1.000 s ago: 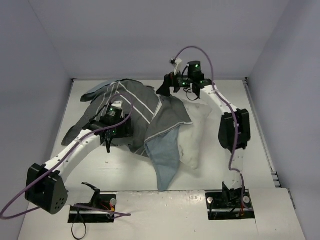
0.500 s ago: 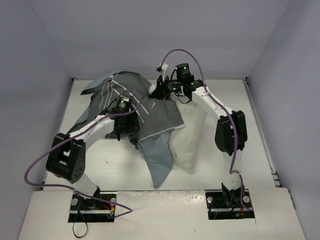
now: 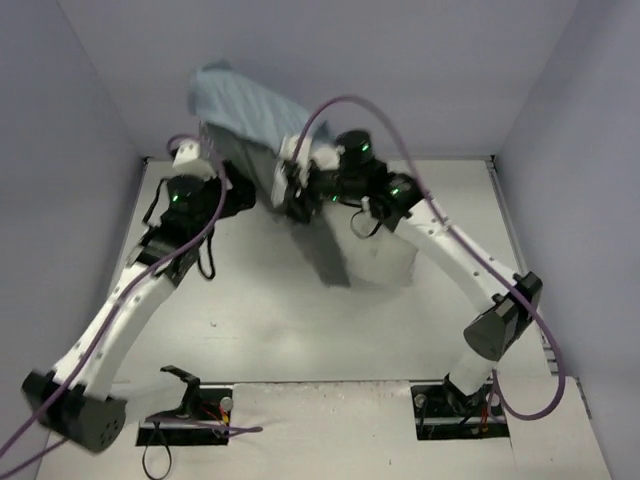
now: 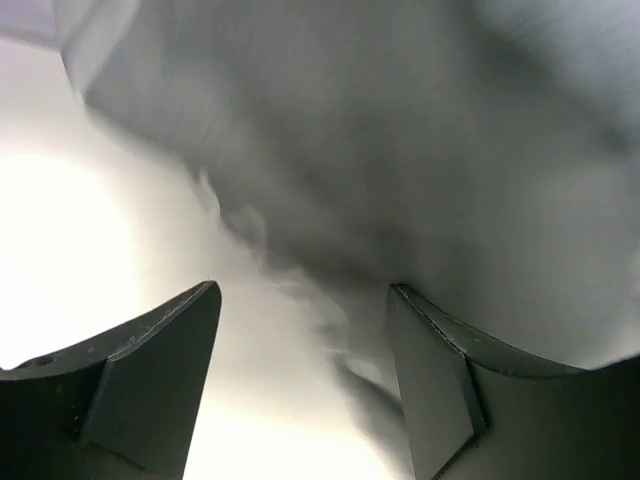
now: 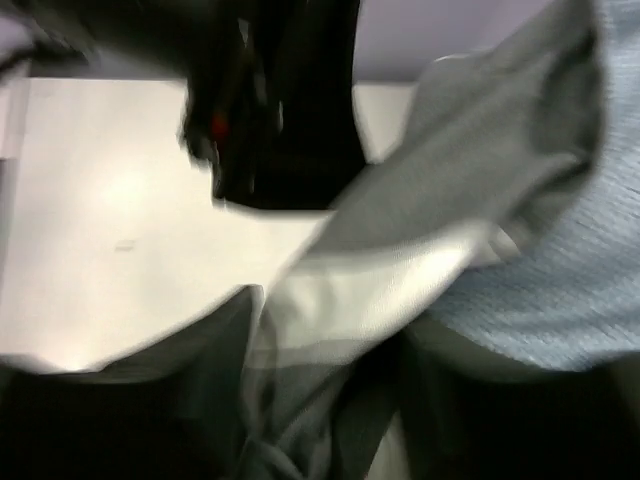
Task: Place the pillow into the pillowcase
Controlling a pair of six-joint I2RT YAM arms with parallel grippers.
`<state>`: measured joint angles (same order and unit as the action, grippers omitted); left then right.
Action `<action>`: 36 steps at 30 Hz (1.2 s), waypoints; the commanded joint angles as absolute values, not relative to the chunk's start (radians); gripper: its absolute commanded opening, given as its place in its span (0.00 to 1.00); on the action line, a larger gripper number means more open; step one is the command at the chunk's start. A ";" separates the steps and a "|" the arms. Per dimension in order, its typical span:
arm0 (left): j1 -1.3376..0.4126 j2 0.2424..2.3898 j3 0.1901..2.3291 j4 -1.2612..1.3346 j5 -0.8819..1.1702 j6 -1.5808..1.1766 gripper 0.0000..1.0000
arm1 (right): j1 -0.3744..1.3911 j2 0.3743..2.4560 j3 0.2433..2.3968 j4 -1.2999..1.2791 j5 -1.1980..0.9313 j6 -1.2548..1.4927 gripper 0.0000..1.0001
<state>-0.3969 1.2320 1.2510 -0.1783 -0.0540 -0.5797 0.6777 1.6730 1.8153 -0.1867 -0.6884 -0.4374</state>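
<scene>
Top external shows the pillowcase (image 3: 250,100) hoisted between my arms, hanging downward; the pillow (image 3: 388,265) lies on the bench (image 3: 250,330) beneath, nearer my right jaws, which pinch the cloth. My left jaws stand apart.

The pillowcase (image 3: 245,105) is recorded as thin matt cloth, its pale blue-grey face finely ribbed. The pillow (image 3: 392,262) is noted as soft white fabric. The desk (image 3: 290,330) is found smooth and white, faintly sheened. The left fingers (image 4: 150,390) are judged matt black plastic.
</scene>
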 commanded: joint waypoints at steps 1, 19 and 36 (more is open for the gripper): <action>-0.388 1.053 1.149 -0.300 -0.184 -0.577 0.64 | 0.788 1.761 1.672 -0.192 -0.727 -0.428 0.60; -0.393 0.976 1.118 -0.601 -0.074 -0.462 0.64 | 0.821 1.361 1.355 -0.063 -0.348 -0.118 0.91; -0.591 1.522 1.586 -0.606 -0.313 -0.443 0.71 | 0.531 1.548 1.010 0.210 -0.159 0.244 0.39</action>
